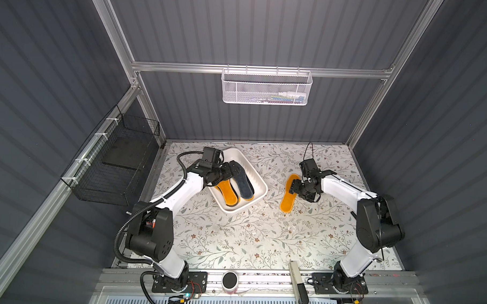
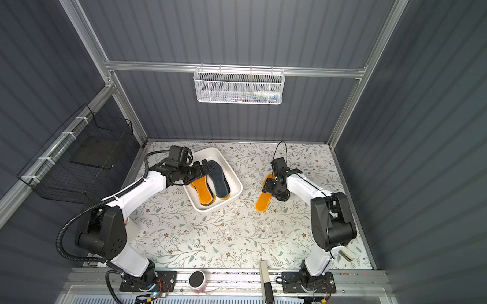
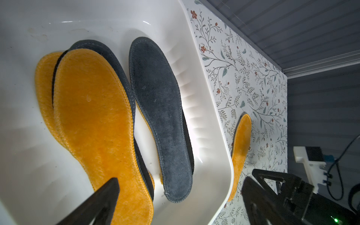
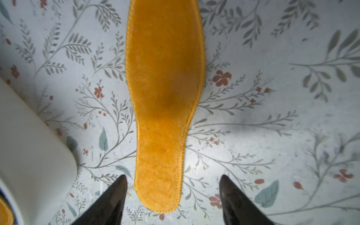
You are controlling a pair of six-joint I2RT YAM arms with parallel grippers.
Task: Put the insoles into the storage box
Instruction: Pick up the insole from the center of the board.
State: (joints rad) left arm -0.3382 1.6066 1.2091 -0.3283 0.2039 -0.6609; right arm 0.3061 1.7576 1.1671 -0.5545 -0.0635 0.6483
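We see the last orange-yellow insole [image 4: 165,78] lying flat on the floral tabletop [image 1: 233,241], just beside the white storage box [image 1: 257,175]. The right gripper [image 4: 173,177] hangs over its narrow end, jaws apart and straddling it, gripping nothing. The left gripper [image 3: 184,177] hovers over the box, jaws wide and empty, above the stacked insoles [image 3: 93,116]. We judge the thin pad may slide away under the fingertips. Once lifted, it could droop onto the rim or meet the left arm.
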